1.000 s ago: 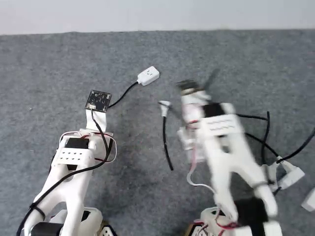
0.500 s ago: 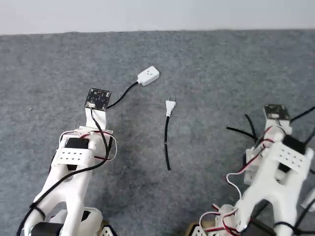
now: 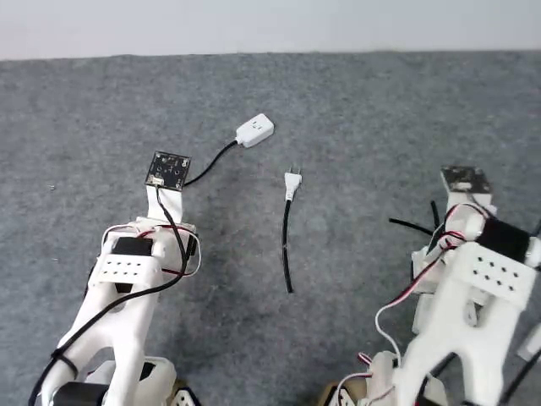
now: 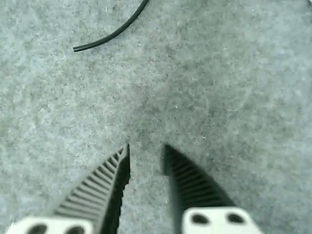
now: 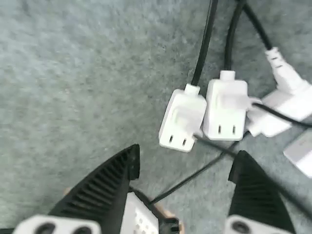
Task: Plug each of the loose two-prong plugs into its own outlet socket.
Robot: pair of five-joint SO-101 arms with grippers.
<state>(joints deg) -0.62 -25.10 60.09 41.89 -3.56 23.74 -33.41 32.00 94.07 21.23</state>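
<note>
Out on the grey, felt-like mat [image 3: 380,110] we've got one two-prong plug [image 3: 292,181] lying loose around mid-table. It has a small white body and two thin metal prongs pointing at the far wall. A short black cord [image 3: 286,245] trails back toward the arms, and the plug isn't seated in anything.

Near it but clearly apart sits a white outlet socket [image 3: 254,130], a rounded, boxy plastic block. Its own black cable [image 3: 211,161] curves off toward the left arm [image 3: 127,279].

From the left wrist view, the left gripper [image 4: 146,148] has its ribbed black fingers [image 4: 109,187] close together with just a narrow gap. Nothing is pinched between them, and there's only fuzzy mat underneath. A cut black cord end [image 4: 109,35] lies well beyond the tips.

The right gripper [image 5: 187,153] is spread wide and holding nothing. Just past its tips we see two more white sockets lying side by side and touching, the nearer socket block [image 5: 183,119] and the second socket block [image 5: 225,109]. Each is a smooth rectangular piece with a pair of slots facing the gripper and a black cord leaving the other end. A thin black wire [image 5: 204,168] crosses in front of them.

Beside the second block there are more white plastic pieces [image 5: 287,92], but we can't tell if they're plugs or sockets.
</note>
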